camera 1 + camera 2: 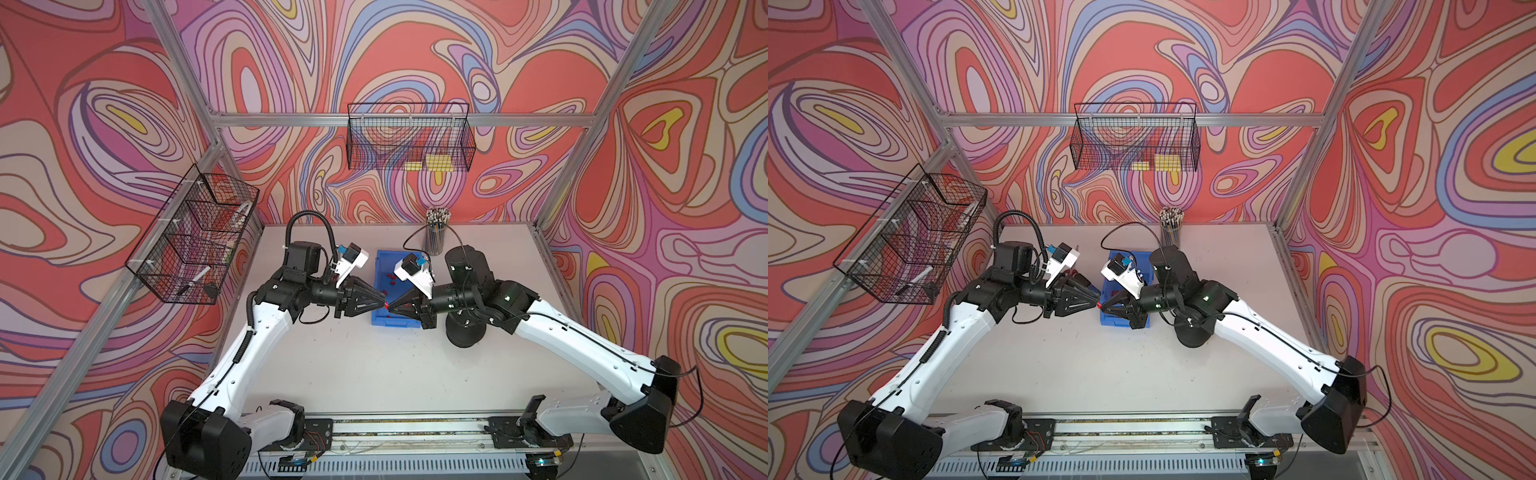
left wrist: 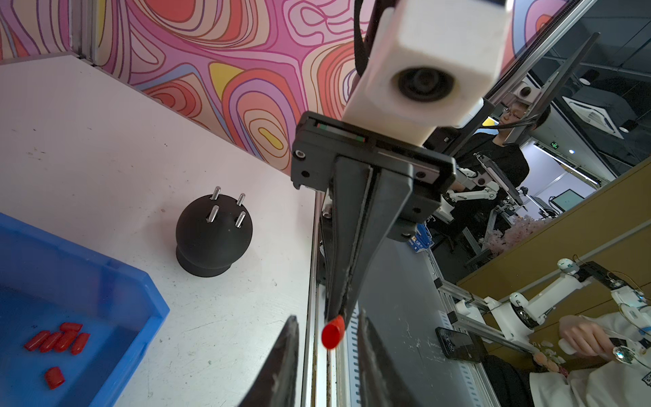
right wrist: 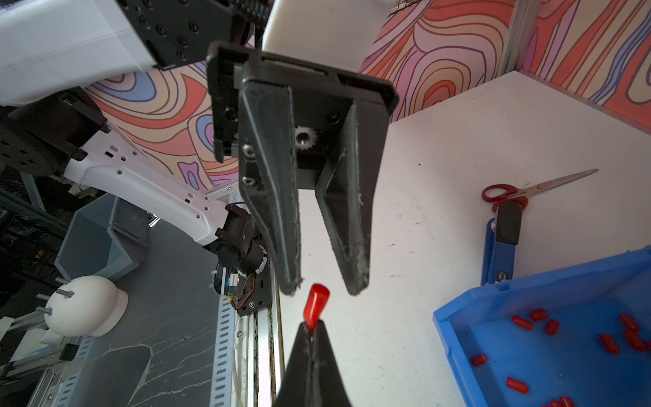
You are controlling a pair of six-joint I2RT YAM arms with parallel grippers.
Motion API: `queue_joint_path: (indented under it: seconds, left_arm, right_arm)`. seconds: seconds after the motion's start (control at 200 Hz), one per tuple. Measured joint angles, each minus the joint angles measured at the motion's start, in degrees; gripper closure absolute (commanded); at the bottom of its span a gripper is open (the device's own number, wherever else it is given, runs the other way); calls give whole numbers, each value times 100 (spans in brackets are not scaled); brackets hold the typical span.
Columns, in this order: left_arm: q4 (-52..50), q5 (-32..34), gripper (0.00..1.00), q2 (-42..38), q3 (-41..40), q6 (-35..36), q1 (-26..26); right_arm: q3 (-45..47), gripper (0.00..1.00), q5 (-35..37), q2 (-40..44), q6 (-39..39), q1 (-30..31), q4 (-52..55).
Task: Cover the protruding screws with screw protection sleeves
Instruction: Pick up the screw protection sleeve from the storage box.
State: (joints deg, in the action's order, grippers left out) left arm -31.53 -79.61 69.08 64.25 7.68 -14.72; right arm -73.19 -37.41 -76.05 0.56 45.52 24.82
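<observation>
Red sleeve (image 3: 316, 304), a single one, is pinched by its end in the tightly closed right fingers (image 2: 352, 246), mid-frame in both top views. The left fingers (image 3: 274, 211) stand a little apart on either side of it, not touching. All four studs (image 2: 227, 208) on the black base (image 1: 465, 336), just right of centre, are bare. The other sleeves (image 3: 609, 343) lie in the blue bin (image 1: 390, 323) on the tabletop (image 1: 374, 374). By my judgement no stud is covered yet, so all four are left to do.

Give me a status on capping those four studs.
Done: nothing capped. All four studs on the black base are bare. In hand: the right gripper is shut on one red sleeve, held between the open jaws of the left gripper, probably a handover. Left: all four caps. Spare sleeves lie in the blue bin.
</observation>
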Motion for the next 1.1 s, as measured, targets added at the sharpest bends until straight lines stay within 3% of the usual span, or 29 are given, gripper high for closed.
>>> queue_joint_path:
  seconds: [0.225,0.531,0.606,0.631,0.726,0.781,0.841,0.931,1.102]
  left_arm:
    - [-7,13,79,0,0,87,-63]
    - [-22,15,100,-9,0,140,-68]
    - [-22,22,100,-20,0,153,-66]
    - [-20,31,100,-26,0,151,-66]
    - [17,55,100,-57,0,90,-68]
    - [160,105,100,-101,-17,-52,-68]
    - [522,254,100,-216,-90,-382,-68]
    - [1491,684,100,-579,-358,-1082,-68]
    - [4690,1965,100,-1447,-1322,-3012,-74]
  right_arm:
    - [-13,98,9,0,2,0,-2]
    - [-42,98,15,0,2,0,-2]
    - [-44,95,15,0,4,0,0]
    - [-44,92,15,0,4,0,0]
    - [-44,57,74,9,-9,0,-2]
    - [-44,45,173,24,13,0,-11]
    - [-44,37,297,83,-22,0,-48]
    - [-11,36,516,315,-70,-2,-229]
    - [271,47,837,1038,-256,-2,-1222]
